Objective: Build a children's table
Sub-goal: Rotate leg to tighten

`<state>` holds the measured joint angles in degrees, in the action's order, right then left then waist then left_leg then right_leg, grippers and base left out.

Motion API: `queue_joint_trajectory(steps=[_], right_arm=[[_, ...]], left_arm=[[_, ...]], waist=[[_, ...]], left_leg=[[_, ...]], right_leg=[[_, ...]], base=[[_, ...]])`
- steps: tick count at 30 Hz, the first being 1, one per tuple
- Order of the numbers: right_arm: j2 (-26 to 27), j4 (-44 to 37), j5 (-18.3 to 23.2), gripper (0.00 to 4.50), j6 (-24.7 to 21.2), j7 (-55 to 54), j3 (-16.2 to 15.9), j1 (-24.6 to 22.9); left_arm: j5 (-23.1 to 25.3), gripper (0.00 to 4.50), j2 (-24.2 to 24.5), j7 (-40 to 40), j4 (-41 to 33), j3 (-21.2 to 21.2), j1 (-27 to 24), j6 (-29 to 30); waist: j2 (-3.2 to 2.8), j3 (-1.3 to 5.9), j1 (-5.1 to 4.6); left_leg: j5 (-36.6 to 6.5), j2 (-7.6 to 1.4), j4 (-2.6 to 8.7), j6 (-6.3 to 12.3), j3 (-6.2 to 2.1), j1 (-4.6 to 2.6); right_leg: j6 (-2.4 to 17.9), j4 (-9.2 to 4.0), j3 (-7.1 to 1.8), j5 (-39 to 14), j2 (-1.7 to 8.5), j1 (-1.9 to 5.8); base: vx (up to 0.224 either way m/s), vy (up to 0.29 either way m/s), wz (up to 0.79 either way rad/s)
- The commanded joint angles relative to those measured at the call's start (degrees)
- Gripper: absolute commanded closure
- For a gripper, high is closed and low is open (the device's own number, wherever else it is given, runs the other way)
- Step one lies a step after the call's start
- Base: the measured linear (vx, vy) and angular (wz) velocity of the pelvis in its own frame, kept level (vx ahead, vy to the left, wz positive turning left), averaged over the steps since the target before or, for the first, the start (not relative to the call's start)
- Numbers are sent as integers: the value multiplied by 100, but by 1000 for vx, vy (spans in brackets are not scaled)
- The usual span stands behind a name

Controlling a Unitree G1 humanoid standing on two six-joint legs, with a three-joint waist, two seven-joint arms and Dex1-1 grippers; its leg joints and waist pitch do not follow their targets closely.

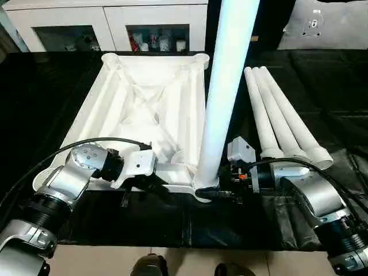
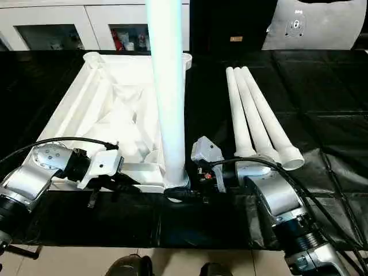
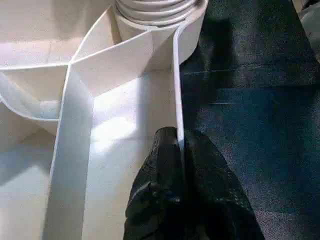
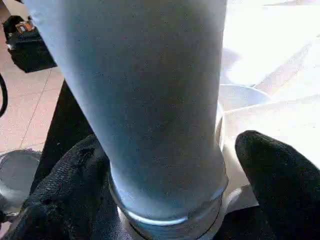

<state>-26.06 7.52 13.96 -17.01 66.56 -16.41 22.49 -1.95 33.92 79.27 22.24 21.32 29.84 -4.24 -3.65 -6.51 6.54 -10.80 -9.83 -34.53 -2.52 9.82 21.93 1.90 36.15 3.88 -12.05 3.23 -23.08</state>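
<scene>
Upturned table top (image 1: 144, 109) on the bench (image 1: 322, 75); one leg (image 1: 221, 98) stands upright in its near-right socket. Right pincer (image 4: 170, 200) straddles the leg's base, open; left pincer (image 3: 182, 200) is clamped on the near rim. Spare legs (image 1: 276, 115) lie to the right.

Left pincer (image 3: 182, 150) pinched tight, right pincer (image 4: 170, 165) spread wide

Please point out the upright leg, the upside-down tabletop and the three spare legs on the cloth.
Upright leg (image 1: 221, 109), left eye view, on the middle of its shaft.
Tabletop (image 1: 103, 95), left eye view, on its left side wall.
Spare legs (image 2: 253, 112), right eye view, on the middle one's shaft.
</scene>
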Motion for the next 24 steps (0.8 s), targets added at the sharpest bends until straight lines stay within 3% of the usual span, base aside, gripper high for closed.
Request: queue_joint_trajectory(steps=[1, 12, 13, 14, 18, 20, 24], right_arm=[[21, 7, 27, 48, -25, -6, -35, 34], [26, -93, 89, 155, -162, 76, -51, -82], [46, -120, 117, 159, -206, 64, -50, -132], [46, -120, 117, 159, -206, 64, -50, -132], [196, -275, 204, 169, -323, -138, -30, -370], [322, -338, 186, 171, -331, -368, -1, -484], [1153, -289, -112, 171, -552, -1900, 179, -726]], left_arm=[[179, 450, 131, 257, -23, 177, 34, -135], [108, 450, 139, 272, -100, 158, -61, -26], [48, 450, 120, 258, -162, 127, -100, 71], [48, 450, 120, 258, -162, 127, -100, 71], [-144, 450, -5, -27, -420, -56, -232, 505], [-188, 450, -74, -224, -527, -137, -282, 712], [-352, 450, -577, -1354, -1301, -482, -621, 1830]], waist=[[-93, 502, 4], [-90, 484, -3], [-87, 482, -4], [-123, 468, -1], [-99, 461, -17], [-97, 443, -31], [-106, 383, -100]], left_leg=[[-740, -375, 356, 316, -157, -77], [-763, -377, 364, 318, -154, -81], [-781, -377, 366, 313, -154, -84], [-803, -379, 368, 303, -157, -83], [-825, -380, 379, 308, -156, -84], [-930, -384, 397, 302, -154, -86], [-1256, -375, 454, 119, -164, -86]], right_leg=[[1668, -346, -337, 140, 555, 354], [1654, -355, -341, 80, 554, 345], [1651, -358, -341, 60, 553, 345], [1651, -356, -342, 43, 555, 337], [1663, -361, -341, 91, 545, 336], [1608, -396, -345, -199, 556, 324], [1431, -480, -357, -1162, 571, 304]], base=[[0, 0, 0], [0, 0, 0], [0, 0, 0], [0, 0, 0], [0, 0, 0], [0, 0, 0], [0, 0, 0]])
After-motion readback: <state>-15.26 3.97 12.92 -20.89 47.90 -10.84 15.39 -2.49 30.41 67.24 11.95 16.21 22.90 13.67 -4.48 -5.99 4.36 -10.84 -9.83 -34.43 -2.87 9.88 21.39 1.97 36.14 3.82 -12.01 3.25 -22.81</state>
